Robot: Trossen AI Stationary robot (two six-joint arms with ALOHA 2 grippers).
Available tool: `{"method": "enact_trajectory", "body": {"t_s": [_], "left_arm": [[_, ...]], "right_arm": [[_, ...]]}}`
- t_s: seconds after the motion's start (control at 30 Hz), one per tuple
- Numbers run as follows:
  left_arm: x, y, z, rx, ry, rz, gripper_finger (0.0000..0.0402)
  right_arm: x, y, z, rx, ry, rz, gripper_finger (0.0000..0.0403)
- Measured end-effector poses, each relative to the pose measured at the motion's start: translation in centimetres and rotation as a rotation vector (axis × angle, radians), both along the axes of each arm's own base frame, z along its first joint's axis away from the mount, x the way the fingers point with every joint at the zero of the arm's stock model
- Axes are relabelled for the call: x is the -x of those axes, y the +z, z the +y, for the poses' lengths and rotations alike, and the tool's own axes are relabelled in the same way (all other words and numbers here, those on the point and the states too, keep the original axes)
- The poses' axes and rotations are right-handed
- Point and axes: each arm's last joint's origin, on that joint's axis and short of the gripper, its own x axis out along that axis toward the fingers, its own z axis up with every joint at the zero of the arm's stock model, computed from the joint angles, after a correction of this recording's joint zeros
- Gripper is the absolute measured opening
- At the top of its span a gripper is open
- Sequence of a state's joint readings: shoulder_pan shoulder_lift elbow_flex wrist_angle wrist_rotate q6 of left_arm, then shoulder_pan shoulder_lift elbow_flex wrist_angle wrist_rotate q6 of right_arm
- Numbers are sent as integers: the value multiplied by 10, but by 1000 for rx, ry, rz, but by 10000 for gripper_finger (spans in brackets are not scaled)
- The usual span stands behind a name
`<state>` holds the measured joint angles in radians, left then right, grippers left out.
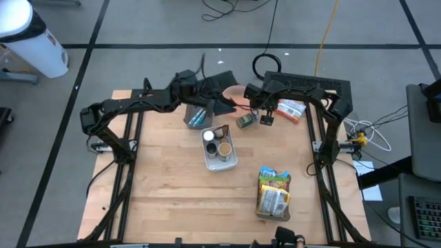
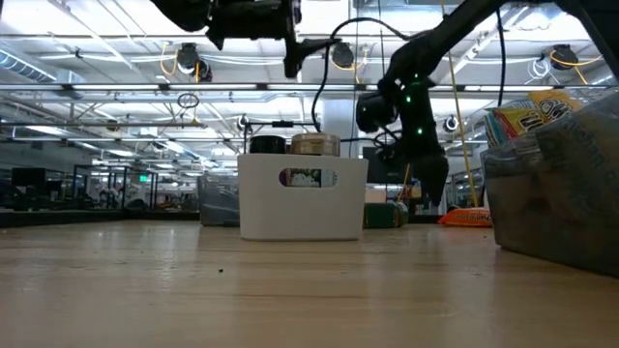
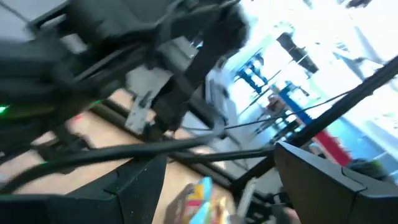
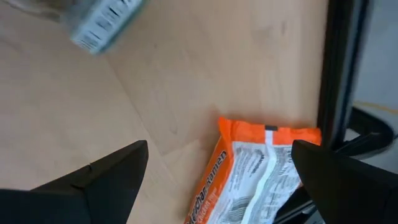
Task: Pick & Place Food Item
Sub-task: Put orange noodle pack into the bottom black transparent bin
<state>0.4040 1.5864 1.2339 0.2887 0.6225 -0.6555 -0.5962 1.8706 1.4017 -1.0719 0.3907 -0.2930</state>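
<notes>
An orange ramen packet (image 1: 292, 110) lies flat on the table at the far right; it also shows in the right wrist view (image 4: 261, 177). My right gripper (image 1: 266, 117) hangs open above the table just left of it, its fingers (image 4: 115, 177) apart and empty. A small green can (image 1: 246, 121) lies near it on the left. My left gripper (image 1: 219, 103) is open and empty, raised over the far middle, above a pink bowl. A white bin (image 1: 220, 157) holding cans stands at the table's middle.
A bin of snack packets (image 1: 274, 194) lies at the near right and stands large at the right of the low view (image 2: 566, 184). The white bin (image 2: 302, 198) shows in the middle there. The right arm's frame rail (image 4: 339, 68) runs beside the ramen packet.
</notes>
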Motion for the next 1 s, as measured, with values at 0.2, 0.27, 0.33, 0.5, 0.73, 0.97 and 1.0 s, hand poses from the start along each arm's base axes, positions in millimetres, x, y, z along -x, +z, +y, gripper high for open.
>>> {"method": "enact_trajectory", "body": {"t_s": [0.2, 0.27, 0.33, 0.5, 0.73, 0.97, 1.0], "left_arm": [[22, 41, -2, -46, 9, -198, 308], [31, 53, -4, -67, 16, -244, 308], [40, 62, -4, -80, 28, -270, 308], [57, 79, -7, -112, 49, -320, 308], [60, 81, -8, -117, 62, -327, 308], [59, 79, -8, -99, 68, -300, 308], [59, 79, -8, -94, 68, -300, 308]], "right_arm": [[6, -14, -12, -28, -57, 40, 391], [8, -15, -14, -30, -66, 42, 391], [10, -15, -17, -27, -78, 37, 391], [15, -19, -19, -36, -93, 49, 370], [25, -35, -13, -61, -109, 87, 316], [32, -48, -8, -40, -157, 93, 285], [32, -49, -8, -28, -160, 98, 280]]}}
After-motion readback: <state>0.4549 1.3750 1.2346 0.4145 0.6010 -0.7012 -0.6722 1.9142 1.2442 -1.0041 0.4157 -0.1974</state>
